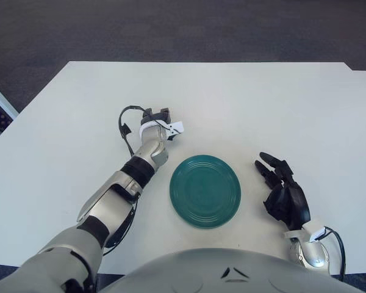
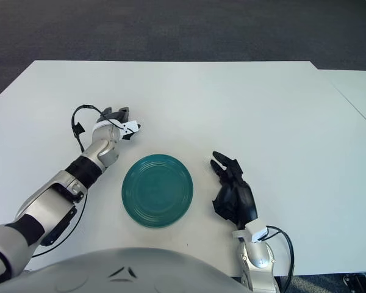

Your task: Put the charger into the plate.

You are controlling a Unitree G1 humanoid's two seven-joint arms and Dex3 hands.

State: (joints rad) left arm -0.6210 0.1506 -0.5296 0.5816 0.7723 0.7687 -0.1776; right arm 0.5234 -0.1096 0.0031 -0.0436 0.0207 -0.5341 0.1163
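Observation:
A small white mount (image 1: 174,127) with dark marks sticks out from my left wrist; the hand (image 1: 156,115) is open above the white table, just beyond the upper left rim of the plate. The round dark green plate (image 1: 205,190) lies flat near the table's front middle with nothing in it. My right hand (image 1: 284,194) shows to the right of the plate, black fingers spread and holding nothing.
The white table (image 1: 262,104) stretches wide behind and to both sides of the plate. A black cable loop (image 1: 123,125) hangs off my left wrist. Dark carpet lies past the far edge.

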